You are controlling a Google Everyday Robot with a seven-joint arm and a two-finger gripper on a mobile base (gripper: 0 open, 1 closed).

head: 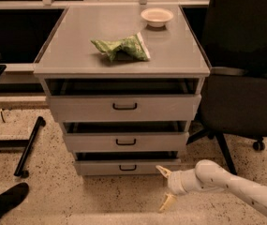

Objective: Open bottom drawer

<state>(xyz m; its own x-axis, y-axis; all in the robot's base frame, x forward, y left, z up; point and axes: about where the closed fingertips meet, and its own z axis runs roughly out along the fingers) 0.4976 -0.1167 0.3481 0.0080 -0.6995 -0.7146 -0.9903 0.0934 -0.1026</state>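
Grey desk (pixel 77 36) with three drawers, each front standing slightly out with a dark gap above it. On its top lie a crumpled green bag (pixel 121 47) near the middle and a white bowl (pixel 157 17) at the back right. The bottom drawer (pixel 100 167) is the lowest, with a small black handle (pixel 127 168). Right of that handle, low before the panel, hangs the pincer (pixel 165 186), fingers spread wide, holding nothing; whether the upper fingertip touches the panel I cannot tell. A black office chair (pixel 245 97) stands close at the right. A black shoe (pixel 6 199) and a black stand leg (pixel 29 146) are at the left, on a speckled floor (pixel 77 196).
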